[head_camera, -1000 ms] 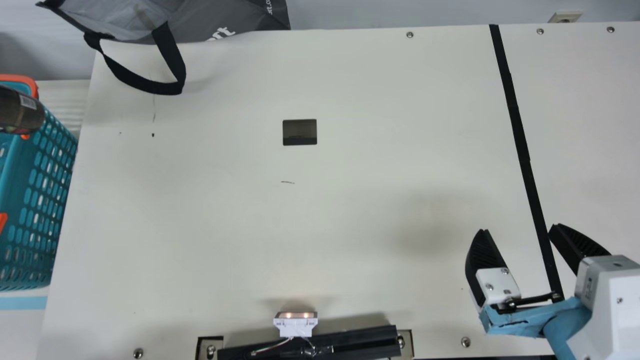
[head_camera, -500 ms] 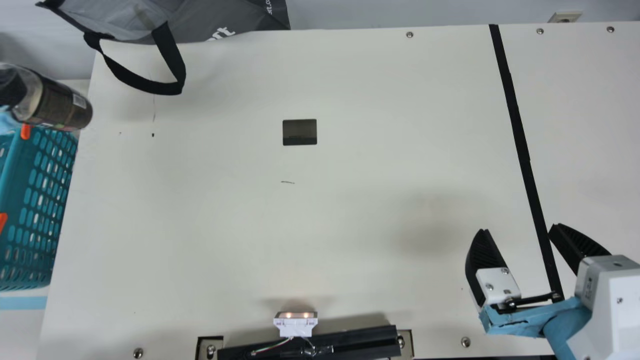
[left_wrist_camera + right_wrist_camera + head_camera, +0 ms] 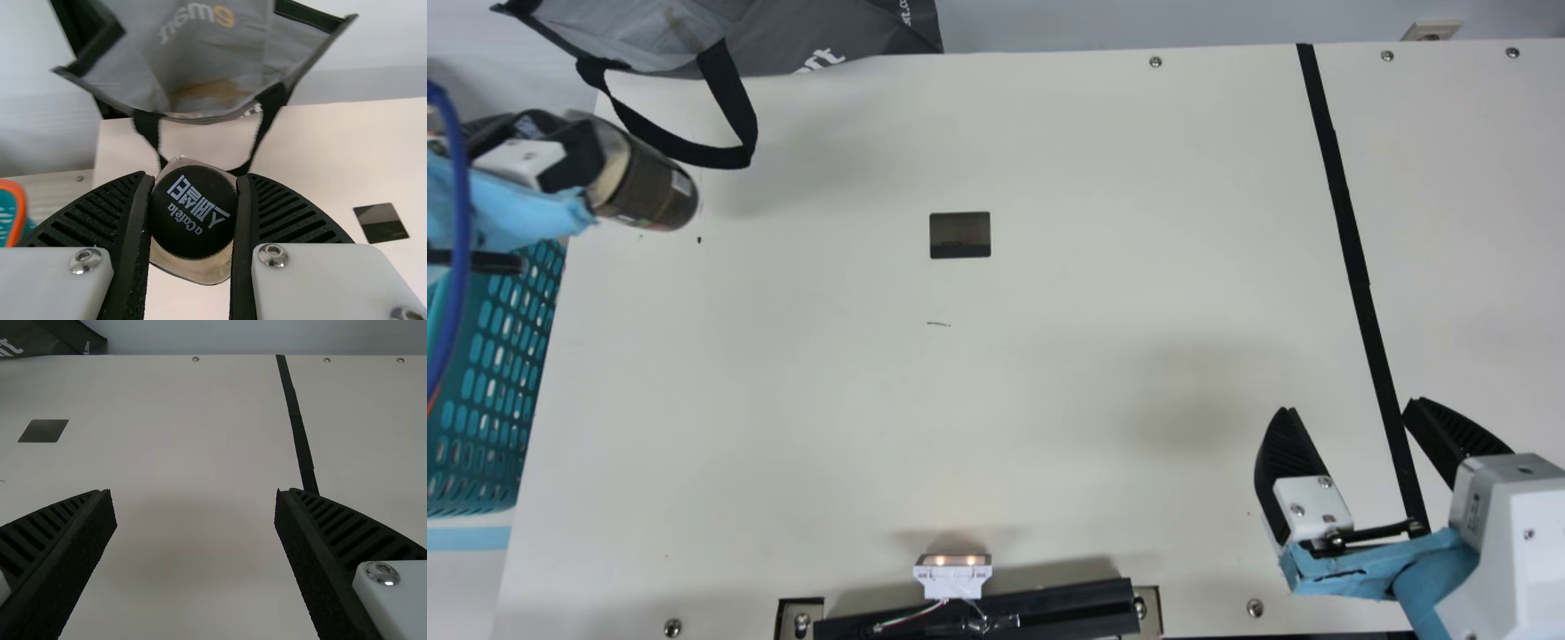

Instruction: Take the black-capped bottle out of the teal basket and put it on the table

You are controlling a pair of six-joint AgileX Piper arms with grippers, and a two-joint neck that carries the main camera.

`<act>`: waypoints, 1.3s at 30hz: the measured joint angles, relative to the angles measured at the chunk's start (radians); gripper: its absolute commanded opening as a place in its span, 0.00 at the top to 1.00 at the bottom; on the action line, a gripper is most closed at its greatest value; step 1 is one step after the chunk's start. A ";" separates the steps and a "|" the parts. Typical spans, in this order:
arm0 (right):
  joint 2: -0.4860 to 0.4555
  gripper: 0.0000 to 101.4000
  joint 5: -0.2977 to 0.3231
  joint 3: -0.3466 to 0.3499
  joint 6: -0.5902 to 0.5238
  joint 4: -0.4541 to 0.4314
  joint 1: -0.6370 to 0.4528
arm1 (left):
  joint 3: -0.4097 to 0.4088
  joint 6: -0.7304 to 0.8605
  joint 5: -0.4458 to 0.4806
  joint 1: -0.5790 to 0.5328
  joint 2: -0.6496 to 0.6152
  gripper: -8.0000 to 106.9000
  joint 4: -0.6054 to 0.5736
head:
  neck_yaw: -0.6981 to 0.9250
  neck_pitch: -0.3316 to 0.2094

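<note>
From where I stood, the left wrist view told the most: the left gripper [image 3: 195,179] had its two ribbed fingers pressed against either side of the black cap [image 3: 193,227], with the pale shoulder of the bottle [image 3: 193,270] spreading out beneath. Beyond it slumped a grey bag [image 3: 207,63], its strap loop behind the cap.

In the main view the bottle lay at a slant, base outward, past the teal basket [image 3: 494,400] and over the far left part of the cream table [image 3: 960,427]. It seemed held above the surface, though the angle made the gap hard to judge. It looked stiff-walled and smooth, and, if full, fairly heavy for a hold so high up; the body could swing or slide in the pads. The cap gave a good narrow grip, but I'd have wanted the base levelled before letting go. Near the front right, the right gripper [image 3: 1350,406] waited, spread apart.

In the right wrist view that same pair stood wide, with nothing between but bare tabletop.
</note>
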 measured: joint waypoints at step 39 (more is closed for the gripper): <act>0.000 0.10 0.001 0.000 0.000 -0.001 0.000 | -0.054 -0.439 -0.087 -0.571 0.172 0.93 0.339 | 0.000 0.000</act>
